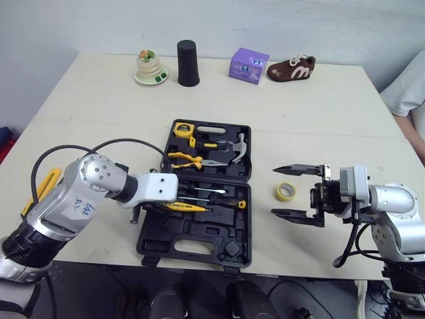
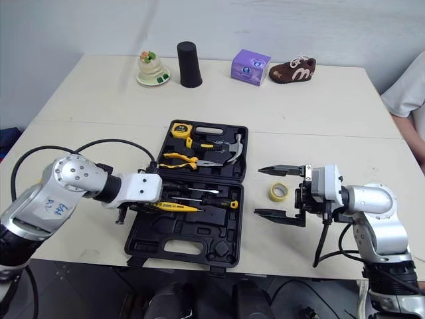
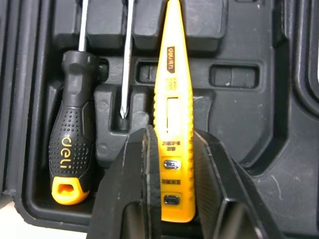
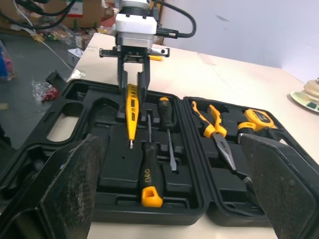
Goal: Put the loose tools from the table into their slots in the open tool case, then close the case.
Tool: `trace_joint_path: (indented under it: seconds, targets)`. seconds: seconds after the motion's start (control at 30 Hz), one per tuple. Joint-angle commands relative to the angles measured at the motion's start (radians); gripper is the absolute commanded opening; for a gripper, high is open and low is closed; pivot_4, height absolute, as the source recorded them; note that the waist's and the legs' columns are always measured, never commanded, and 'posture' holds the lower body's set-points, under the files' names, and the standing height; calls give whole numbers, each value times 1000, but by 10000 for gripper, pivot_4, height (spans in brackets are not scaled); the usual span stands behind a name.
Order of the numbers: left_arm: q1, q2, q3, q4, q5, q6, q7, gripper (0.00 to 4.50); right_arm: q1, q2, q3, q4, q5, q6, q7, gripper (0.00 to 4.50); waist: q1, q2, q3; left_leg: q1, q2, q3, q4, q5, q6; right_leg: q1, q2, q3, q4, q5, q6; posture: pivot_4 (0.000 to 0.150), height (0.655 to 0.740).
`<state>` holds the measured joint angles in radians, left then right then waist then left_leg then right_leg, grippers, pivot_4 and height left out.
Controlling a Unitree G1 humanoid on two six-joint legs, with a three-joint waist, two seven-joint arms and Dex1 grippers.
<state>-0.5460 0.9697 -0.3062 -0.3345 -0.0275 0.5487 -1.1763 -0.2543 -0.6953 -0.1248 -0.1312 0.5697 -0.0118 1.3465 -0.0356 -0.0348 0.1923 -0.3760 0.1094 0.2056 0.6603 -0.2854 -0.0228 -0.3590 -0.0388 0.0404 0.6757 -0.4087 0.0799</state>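
The open tool case [image 1: 219, 229] lies in the middle of the worktop [image 1: 99, 100], its two black halves spread flat, one above the other in the head view. The upper half holds a yellow tape measure [image 1: 182, 129], yellow-handled pliers [image 1: 186, 159] and a hammer [image 1: 238, 149]. In the lower half two screwdrivers [image 1: 199, 191] lie side by side across the moulded tray.

The left pincer [image 4: 132, 82] reaches in from the left of the frame over the lower half and is clamped on the butt end of a yellow tester pen [image 1: 186, 207]. The pen's tip points to the right, and it runs alongside the screwdrivers just below them in the picture. In the left wrist view the black fingers [image 3: 134, 174] press both sides of the pen. I cannot tell whether it sits in its slot or is just above it.

The right pincer [image 1: 275, 191] is right of the case, fingers spread wide and holding nothing. A roll of yellow tape [image 1: 286, 191] lies on the worktop between those two fingers, touching neither.

A yellow object [image 1: 43, 186] peeks out from behind the left arm near the left edge; I cannot make out what it is.

Along the top of the worktop stand a small ornament on a dish [image 1: 151, 66], a black cup [image 1: 188, 63], a purple box [image 1: 248, 65] and a brown shoe [image 1: 291, 69]. A person's sleeve [image 1: 408, 83] shows at the right edge.
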Motion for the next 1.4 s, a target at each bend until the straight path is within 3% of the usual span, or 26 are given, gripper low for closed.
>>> trace_joint_path:
  seconds: [0.03, 0.07, 0.33, 0.43, 0.6, 0.8, 1.23, 1.4]
  targets:
    - [13, -8, 46, 34, -23, -91, -5, 27367, -9, -13, -10, -27, 7, 8, -9, 45000, 1, 0, 0, 0, 0, 0, 0, 0, 0, 0, 0, 0, 0, 0, 0, 1500, 7400]
    - [14, -16, 81, 32, -73, -82, -26, 31375, -15, -15, -7, -33, 8, 19, -15, 45000, 1, 0, 0, 0, 0, 0, 0, 0, 0, 0, 0, 0, 0, 0, 0, 1500, 7400]
    - [67, -71, 286, 101, -257, -225, -48, 31375, -61, -6, 17, -34, -8, 44, -39, 45000, -9, 0, 0, 0, 1, 0, 0, 0, 0, -1, 0, -1, 1, 0, 0, 1500, 7400]
    - [130, -113, 326, 114, -295, -284, -50, 23196, -69, 2, 31, -32, -18, 43, -47, 45000, -12, 0, 0, 0, 1, 0, -1, 0, 0, 0, -1, -2, 0, 0, 0, 1500, 7400]
    - [195, -162, 314, 129, -297, -315, -19, 479, -79, 9, 50, -36, -22, 46, -61, 45000, -18, 0, 0, -1, 1, 0, 0, 0, 0, 0, 0, -2, 1, 0, 0, 1500, 7400]
    - [241, -231, 273, 182, -249, -351, 49, 479, -99, -3, 52, -26, -21, 51, -50, 45000, -20, 0, 0, -1, 1, 0, 0, 0, 0, -1, 0, -2, 0, 0, 0, 1500, 7400]
    - [300, -236, 204, 249, -175, -326, 82, 479, -85, -8, 54, -51, -27, 63, -66, 45000, -21, 1, -1, 0, 1, 0, 0, 0, 0, 0, -1, -2, 0, 0, 0, 1500, 7400]
    - [333, -244, 177, 309, -129, -414, 102, 479, -81, -2, 61, -48, -38, 56, -77, 45000, -21, 6, -3, 3, 1, 0, -1, 0, 0, 3, -1, -2, 0, 0, 0, 1500, 7400]
